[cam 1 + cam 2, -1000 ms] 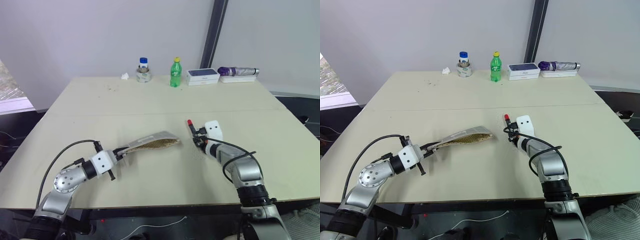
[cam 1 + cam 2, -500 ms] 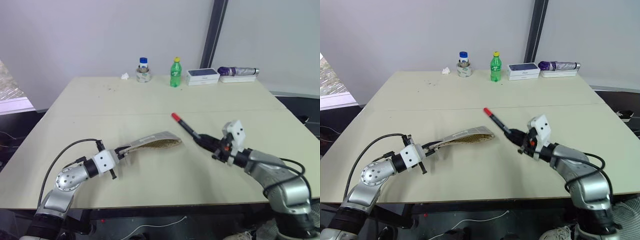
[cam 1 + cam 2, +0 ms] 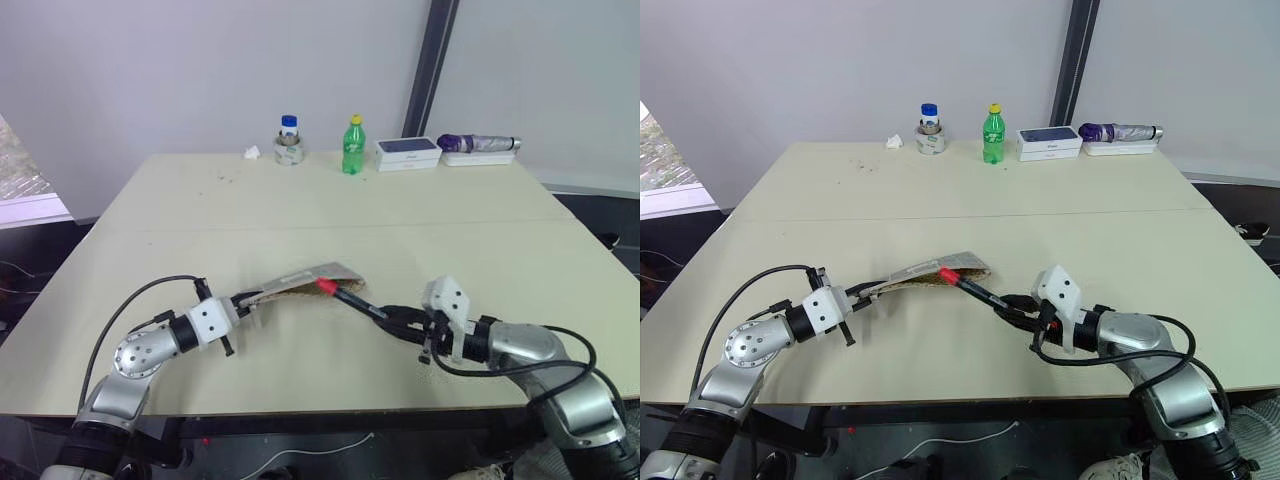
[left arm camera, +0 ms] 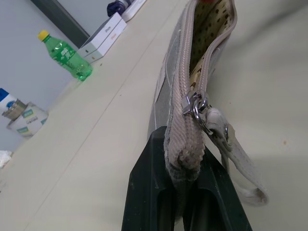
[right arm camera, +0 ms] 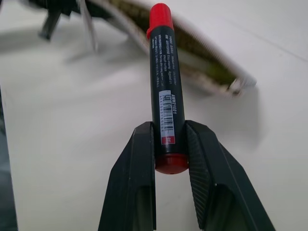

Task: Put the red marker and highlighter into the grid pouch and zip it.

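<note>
Right gripper [image 5: 169, 144] clamped on red marker [image 5: 164, 86], red tip at open mouth of grid pouch [image 3: 305, 284]. Left gripper [image 4: 185, 192] pinching pouch's zipper end, lifted off table [image 3: 300, 210], toward its near edge.

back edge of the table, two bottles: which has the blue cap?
The short clear bottle with a white label, nearer the table's left corner. The green bottle beside it, toward the white box, is taller and has a yellow cap.

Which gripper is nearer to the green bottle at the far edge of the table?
Right. The right gripper, holding the marker, is slightly closer to the bottle; the left gripper sits farther off to the left.
</note>
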You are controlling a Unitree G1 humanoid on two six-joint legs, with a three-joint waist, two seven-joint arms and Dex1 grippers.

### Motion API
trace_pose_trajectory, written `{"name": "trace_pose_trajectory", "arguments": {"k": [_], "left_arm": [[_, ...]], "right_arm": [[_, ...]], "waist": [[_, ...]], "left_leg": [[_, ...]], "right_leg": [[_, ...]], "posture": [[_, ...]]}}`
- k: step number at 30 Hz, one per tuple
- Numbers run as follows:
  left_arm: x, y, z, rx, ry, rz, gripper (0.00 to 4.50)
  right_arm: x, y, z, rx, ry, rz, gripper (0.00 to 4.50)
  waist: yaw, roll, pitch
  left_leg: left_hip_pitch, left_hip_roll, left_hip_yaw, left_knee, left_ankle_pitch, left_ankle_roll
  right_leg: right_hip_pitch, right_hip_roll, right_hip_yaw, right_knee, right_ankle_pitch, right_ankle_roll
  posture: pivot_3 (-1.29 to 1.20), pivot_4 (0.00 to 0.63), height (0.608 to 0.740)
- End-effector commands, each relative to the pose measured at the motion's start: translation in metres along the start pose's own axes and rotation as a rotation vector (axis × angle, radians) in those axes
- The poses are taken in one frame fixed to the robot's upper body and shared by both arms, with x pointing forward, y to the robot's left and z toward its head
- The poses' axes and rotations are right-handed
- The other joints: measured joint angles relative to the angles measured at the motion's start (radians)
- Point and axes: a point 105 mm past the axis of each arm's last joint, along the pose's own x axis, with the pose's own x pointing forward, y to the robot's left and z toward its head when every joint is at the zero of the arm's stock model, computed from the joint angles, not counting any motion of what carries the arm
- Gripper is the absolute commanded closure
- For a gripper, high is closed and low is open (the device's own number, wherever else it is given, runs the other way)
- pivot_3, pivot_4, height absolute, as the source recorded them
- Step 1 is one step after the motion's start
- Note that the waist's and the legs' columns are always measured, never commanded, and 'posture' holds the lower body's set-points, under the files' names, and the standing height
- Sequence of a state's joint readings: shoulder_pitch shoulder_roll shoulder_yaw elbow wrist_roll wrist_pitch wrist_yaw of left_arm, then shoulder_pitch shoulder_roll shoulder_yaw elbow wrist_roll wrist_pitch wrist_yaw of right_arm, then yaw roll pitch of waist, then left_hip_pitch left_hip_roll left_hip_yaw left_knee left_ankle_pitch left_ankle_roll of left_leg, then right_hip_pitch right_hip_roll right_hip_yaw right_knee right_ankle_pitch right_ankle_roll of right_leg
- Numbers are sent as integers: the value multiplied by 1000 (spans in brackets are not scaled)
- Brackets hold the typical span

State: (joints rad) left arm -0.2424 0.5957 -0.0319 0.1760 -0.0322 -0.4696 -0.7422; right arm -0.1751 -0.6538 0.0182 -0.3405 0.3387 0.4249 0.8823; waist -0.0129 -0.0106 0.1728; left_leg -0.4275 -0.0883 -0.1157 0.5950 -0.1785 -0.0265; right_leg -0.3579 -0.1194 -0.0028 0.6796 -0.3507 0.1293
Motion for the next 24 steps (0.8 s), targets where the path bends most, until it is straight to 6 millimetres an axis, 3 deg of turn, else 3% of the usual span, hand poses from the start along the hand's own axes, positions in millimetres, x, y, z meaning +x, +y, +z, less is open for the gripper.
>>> {"name": "trace_pose_trajectory", "arguments": {"k": [1, 10, 15, 19, 24], "left_arm": [[-2, 7, 7, 27, -30, 20, 4500], [-1, 2, 7, 96, -23, -46, 4500], [6, -1, 11, 130, -39, -84, 4500], [12, 1, 15, 119, -64, -75, 4500], [15, 1, 19, 108, -85, -68, 4500]], "right_arm": [[-2, -3, 3, -80, 5, -3, 4130], [19, -13, 16, -243, 65, -10, 4130], [49, -15, 32, -498, 129, 18, 4130], [86, -1, 39, -809, 143, 81, 4130], [108, 17, 41, -898, 99, 123, 4130]], "waist": [[0, 0, 0], [-2, 0, 0], [-1, 0, 0], [-5, 0, 0], [-2, -1, 0]], "left_leg": [[0, 0, 0, 0, 0, 0], [0, 0, 0, 0, 0, 0], [0, 0, 0, 0, 0, 0], [0, 0, 0, -1, 0, 0], [0, 0, 0, -1, 0, -1]], "right_leg": [[0, 0, 0, 0, 0, 0], [0, 0, 0, 0, 0, 0], [-1, 0, 0, 0, 0, 0], [-2, 0, 0, 0, 0, 0], [-4, 0, 0, 0, 0, 0]], "posture": [[0, 150, 740], [0, 150, 740], [0, 150, 740], [0, 150, 740], [0, 150, 740]]}}
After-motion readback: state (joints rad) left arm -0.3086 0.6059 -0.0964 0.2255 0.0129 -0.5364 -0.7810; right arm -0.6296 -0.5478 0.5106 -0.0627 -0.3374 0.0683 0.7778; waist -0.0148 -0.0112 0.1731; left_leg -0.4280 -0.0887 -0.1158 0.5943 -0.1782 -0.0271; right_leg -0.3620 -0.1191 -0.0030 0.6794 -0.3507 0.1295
